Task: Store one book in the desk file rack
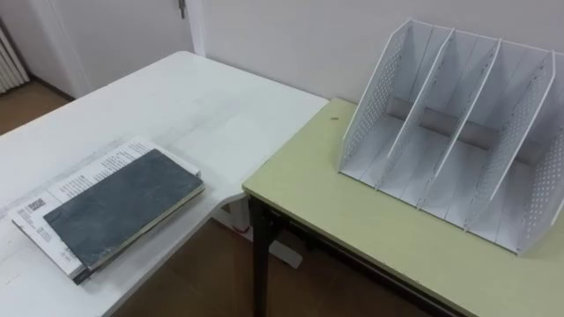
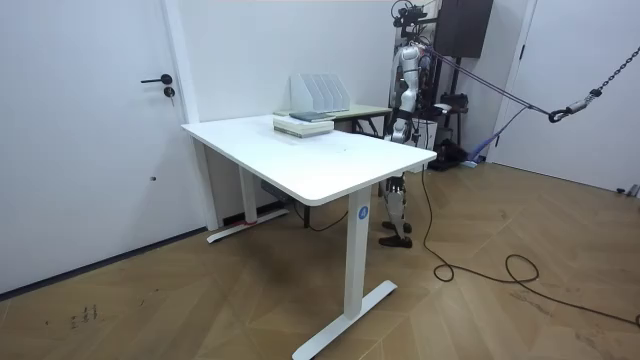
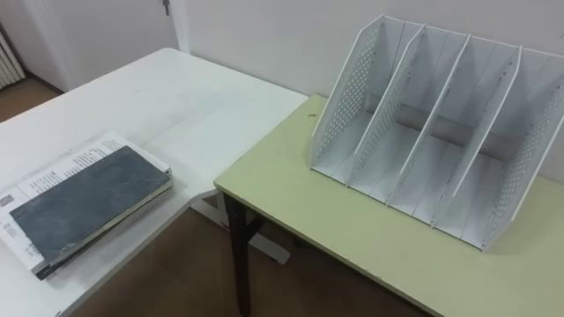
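Judging the book stiff, flat and fairly light, probably smooth-covered and apt to slide. Lies flat atop a larger printed volume on the table, well apart from the empty rack on the desk. Best pinched across both covers at the long edge nearest the desk. Cannot tell the pose of the hand, low beside the desk.

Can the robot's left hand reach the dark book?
Probably, yes: the dark book lies bare on top, near the white table's edge, and the left hand hangs at the robot's side.
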Motion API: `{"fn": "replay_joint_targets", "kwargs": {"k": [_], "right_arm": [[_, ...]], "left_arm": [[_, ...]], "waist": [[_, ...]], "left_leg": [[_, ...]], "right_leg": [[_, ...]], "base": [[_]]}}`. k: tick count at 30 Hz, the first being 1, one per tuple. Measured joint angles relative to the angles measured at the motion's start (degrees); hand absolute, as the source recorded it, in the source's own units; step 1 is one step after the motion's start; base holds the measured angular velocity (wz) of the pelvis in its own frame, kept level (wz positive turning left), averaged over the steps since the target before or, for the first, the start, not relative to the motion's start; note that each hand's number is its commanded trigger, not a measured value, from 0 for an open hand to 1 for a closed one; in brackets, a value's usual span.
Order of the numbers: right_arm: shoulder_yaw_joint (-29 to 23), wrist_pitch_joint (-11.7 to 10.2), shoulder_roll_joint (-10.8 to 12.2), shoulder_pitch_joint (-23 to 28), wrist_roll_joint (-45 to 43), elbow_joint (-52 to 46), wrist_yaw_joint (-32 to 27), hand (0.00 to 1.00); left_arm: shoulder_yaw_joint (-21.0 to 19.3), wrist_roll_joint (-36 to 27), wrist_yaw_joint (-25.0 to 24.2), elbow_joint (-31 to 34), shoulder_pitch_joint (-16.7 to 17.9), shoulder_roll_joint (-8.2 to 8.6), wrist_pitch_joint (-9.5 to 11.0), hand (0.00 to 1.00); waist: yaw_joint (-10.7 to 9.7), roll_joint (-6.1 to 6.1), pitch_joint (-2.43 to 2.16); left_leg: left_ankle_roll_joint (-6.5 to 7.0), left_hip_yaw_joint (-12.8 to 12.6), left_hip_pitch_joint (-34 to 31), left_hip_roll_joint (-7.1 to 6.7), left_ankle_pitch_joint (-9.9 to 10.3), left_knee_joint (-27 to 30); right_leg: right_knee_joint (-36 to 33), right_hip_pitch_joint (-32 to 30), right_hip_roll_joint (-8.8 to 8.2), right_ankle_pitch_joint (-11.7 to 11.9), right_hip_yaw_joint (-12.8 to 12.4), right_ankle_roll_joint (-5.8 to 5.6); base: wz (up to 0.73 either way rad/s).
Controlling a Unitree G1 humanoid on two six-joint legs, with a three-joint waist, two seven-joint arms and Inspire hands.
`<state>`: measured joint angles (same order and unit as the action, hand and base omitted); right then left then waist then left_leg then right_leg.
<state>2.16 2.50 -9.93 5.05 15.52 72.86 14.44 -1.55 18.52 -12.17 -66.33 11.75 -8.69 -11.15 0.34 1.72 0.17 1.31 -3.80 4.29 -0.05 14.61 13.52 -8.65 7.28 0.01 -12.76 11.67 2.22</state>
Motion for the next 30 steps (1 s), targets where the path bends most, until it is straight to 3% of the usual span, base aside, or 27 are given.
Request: {"fn": "replay_joint_targets", "kwargs": {"k": [20,26,30], "right_arm": [[0.1,0.0,-0.1,0.0,-0.1,-0.1,0.7,0.0],[0.5,-1.1,0.1,0.0,0.0,0.0,0.7,0.0],[1.4,-2.3,0.1,-0.5,0.1,-0.1,0.8,0.0]], "left_arm": [[0.6,0.2,-2.0,0.0,0.0,-0.17,-0.2,0.0],[0.8,0.5,-2.0,-0.1,-0.9,-0.2,1.0,0.0],[2.6,5.1,-1.8,0.8,-2.5,-0.14,2.1,0.0]], "waist": [[0.1,0.06,0.03],[-0.1,0.21,0.13],[-0.1,0.22,0.13]], "left_leg": [[0.0,0.0,0.3,0.03,0.0,0.0],[0.0,-0.8,0.2,0.14,0.0,0.0],[0.0,-1.0,-0.3,0.19,0.0,0.2]], "right_leg": [[-0.1,0.2,0.02,0.0,0.0,0.01],[0.0,0.0,0.02,0.0,-0.2,0.01],[-0.2,-0.4,0.06,0.1,-0.2,0.04]], "base": [[0.0],[-0.01],[0.0]]}}
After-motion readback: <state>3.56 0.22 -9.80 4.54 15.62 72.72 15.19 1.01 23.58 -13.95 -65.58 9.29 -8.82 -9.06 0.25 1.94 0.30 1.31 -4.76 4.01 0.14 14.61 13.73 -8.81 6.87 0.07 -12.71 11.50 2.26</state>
